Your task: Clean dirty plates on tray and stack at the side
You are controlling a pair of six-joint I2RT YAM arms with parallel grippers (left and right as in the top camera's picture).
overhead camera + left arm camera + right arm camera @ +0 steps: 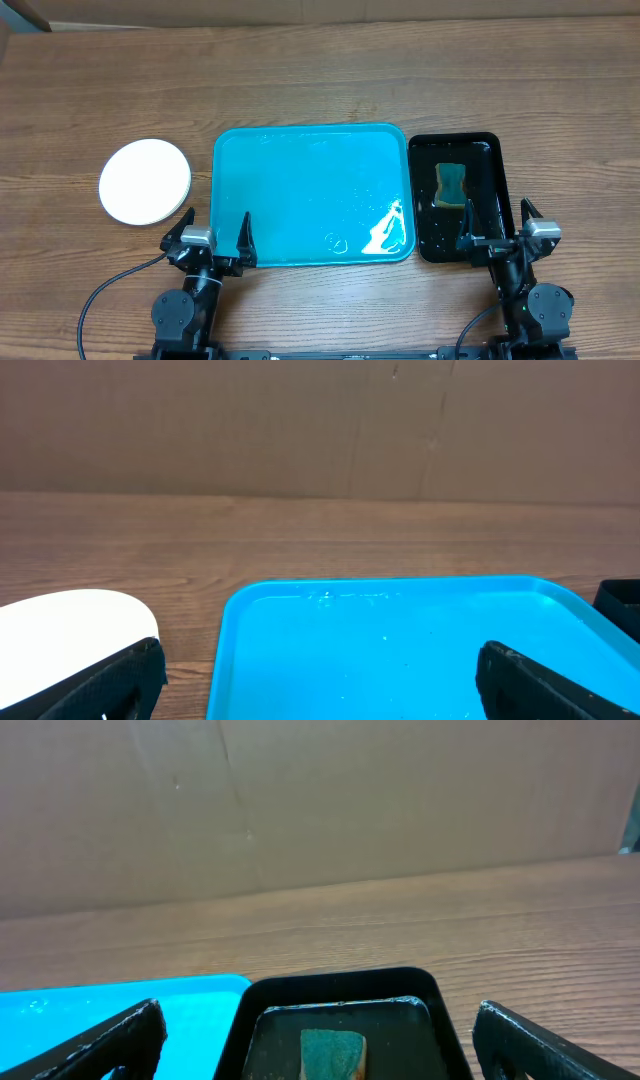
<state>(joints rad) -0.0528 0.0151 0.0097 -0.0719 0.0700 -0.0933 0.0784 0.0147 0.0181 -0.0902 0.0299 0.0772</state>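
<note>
The turquoise tray (310,195) lies in the middle of the table, wet with droplets and with no plates on it. It also shows in the left wrist view (400,650) and at the left of the right wrist view (100,1005). A stack of white plates (145,181) sits on the table left of the tray, and shows in the left wrist view (65,635). My left gripper (212,238) is open and empty at the tray's front left corner. My right gripper (497,232) is open and empty at the front of the black tray.
A narrow black tray (459,197) stands right of the turquoise tray, holding a green sponge (451,185), seen also in the right wrist view (333,1052). A cardboard wall (320,420) runs along the table's far side.
</note>
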